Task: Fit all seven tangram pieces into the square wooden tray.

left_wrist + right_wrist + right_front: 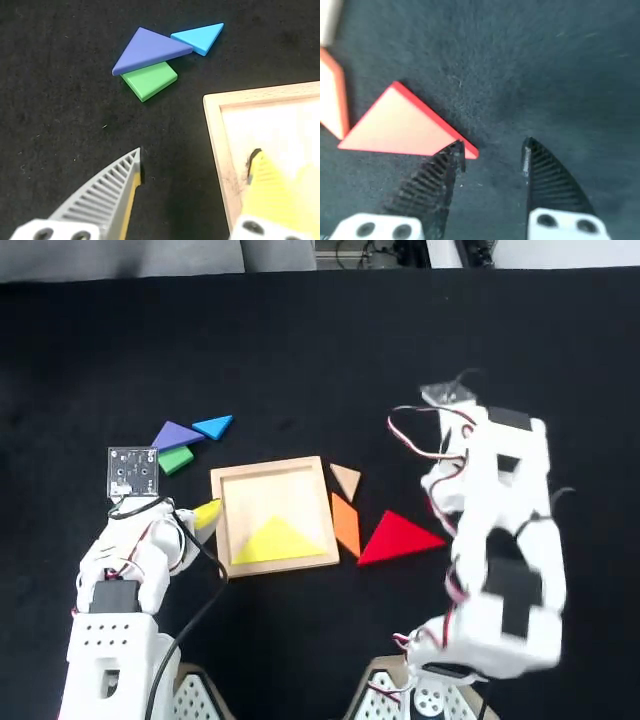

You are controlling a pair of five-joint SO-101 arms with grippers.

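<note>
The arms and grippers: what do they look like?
The left arm and right arm are white shells with black motor blocks and loose red, white and black wires. The left gripper has one grey ribbed finger and one yellow finger; the right gripper has two black ribbed fingers.

— We see pale, bare-grained wood in the tray [265,466], on a matt black cloth [300,350] with fine fuzz.
— And we find the red triangle [395,125] smooth, matt; the right gripper [492,150] ribbed plastic.
</note>
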